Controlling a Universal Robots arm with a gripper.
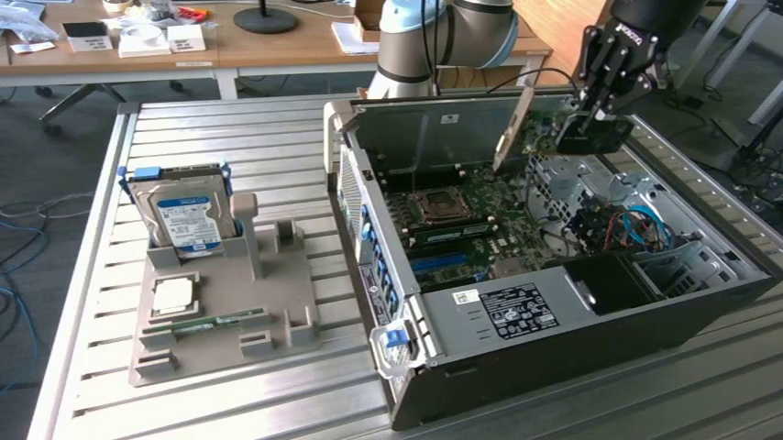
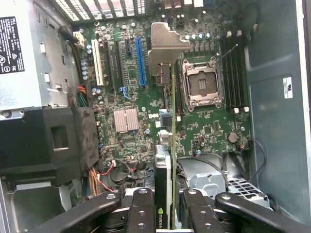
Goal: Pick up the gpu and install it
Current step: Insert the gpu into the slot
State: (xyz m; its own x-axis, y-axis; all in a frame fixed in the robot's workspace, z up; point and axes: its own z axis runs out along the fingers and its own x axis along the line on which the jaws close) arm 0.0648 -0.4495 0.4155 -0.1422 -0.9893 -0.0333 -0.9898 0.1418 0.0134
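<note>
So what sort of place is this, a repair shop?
Most likely a robotics lab or test workshop. An open black desktop computer case sits on a slatted metal table, the robot arm's end effector holds a green graphics card over its motherboard, and cluttered wooden desks stand behind.

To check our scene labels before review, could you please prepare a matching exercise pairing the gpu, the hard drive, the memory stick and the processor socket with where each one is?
Things
1. gpu
2. hard drive
3. memory stick
4. processor socket

Places
A. standing upright in the grey holder
B. on the motherboard inside the open case
C. clamped in the gripper above the case
D. lying along the grey holder's base

Pairs: 1-C, 2-A, 3-D, 4-B
</note>
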